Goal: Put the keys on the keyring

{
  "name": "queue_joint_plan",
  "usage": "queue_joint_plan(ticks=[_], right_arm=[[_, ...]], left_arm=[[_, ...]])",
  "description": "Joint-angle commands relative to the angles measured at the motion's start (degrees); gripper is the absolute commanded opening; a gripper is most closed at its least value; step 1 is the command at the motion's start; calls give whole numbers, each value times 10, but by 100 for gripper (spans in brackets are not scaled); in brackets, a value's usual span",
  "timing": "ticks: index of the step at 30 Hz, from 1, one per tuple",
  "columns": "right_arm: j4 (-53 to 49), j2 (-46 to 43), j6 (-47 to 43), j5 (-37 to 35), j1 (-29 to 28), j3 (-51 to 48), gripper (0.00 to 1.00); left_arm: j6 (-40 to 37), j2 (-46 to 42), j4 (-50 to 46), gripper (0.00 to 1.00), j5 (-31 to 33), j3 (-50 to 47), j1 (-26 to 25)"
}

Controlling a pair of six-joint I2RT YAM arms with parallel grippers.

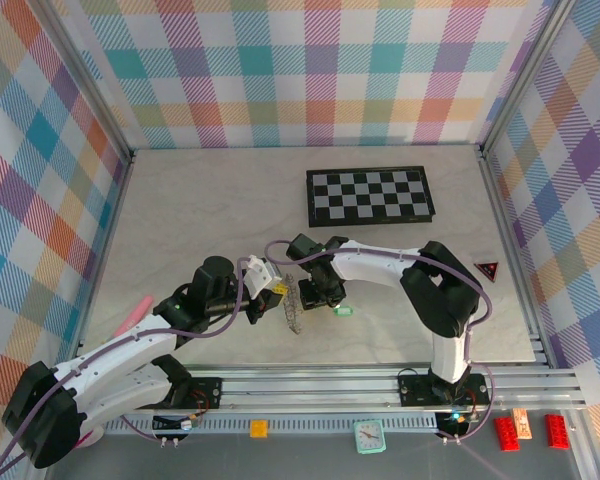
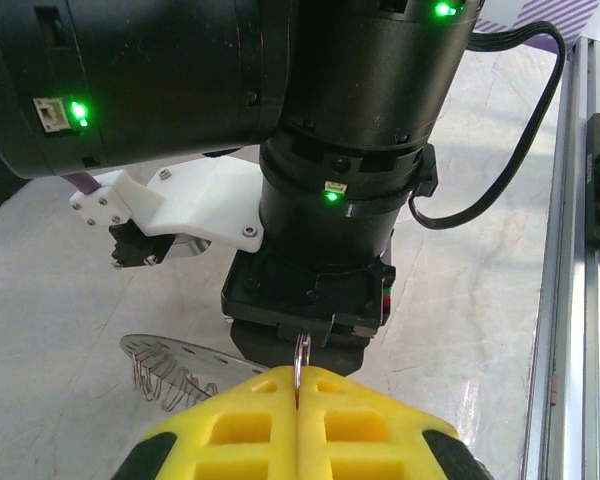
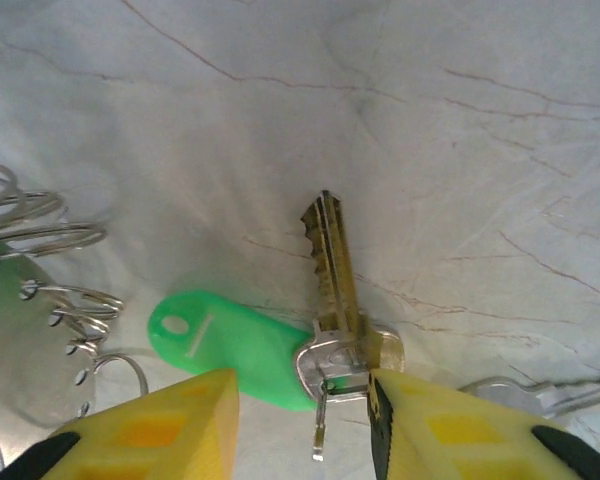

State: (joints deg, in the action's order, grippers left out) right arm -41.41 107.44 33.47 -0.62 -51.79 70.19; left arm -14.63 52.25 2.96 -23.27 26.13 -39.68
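Jaws of the left gripper (image 2: 300,385) were pressed together, pinching a thin wire loop (image 2: 301,352) at the edge of the keyring (image 2: 170,352). Jaws of the right gripper (image 3: 302,400) stood spread on either side of the head of a key (image 3: 332,275). That key lay on the table (image 3: 460,150) with its green tag (image 3: 225,345), just beside the keyring.

Bright, even, diffuse light fills the top view. The pale marbled tabletop (image 1: 210,200) carries only faint, soft-edged shadows under the arms around 6 o'clock. Wide-angle perspective tilts the aluminium frame posts (image 1: 523,85) inward at 3 and 9 o'clock.

In the left wrist view the black cylindrical motor housing (image 2: 180,80) is dark and nearly featureless. Its green indicator lights (image 2: 78,110) bloom, the tabletop toward 3 o'clock washes pale, and the left gripper's yellow fingers (image 2: 230,430) at 6 o'clock are out of focus.

In the right wrist view the silver metal key (image 3: 332,270) is sharp and glinting. The right gripper's yellow fingers (image 3: 160,420) at 6 o'clock blur.
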Motion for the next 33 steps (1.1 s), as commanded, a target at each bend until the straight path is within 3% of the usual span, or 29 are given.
queue_joint_plan(ticks=[1,14,33], right_arm=[[-32,3,-5,-22,-5,13,36],[-28,-10,1,-9,-6,8,31],[-36,-20,43,-11,-6,-19,30]], left_arm=[[-7,-3,-4,0,-3,15,-6],[-8,-6,-6,0,-3,15,-6],[-7,-7,-7,0,-4,15,-6]])
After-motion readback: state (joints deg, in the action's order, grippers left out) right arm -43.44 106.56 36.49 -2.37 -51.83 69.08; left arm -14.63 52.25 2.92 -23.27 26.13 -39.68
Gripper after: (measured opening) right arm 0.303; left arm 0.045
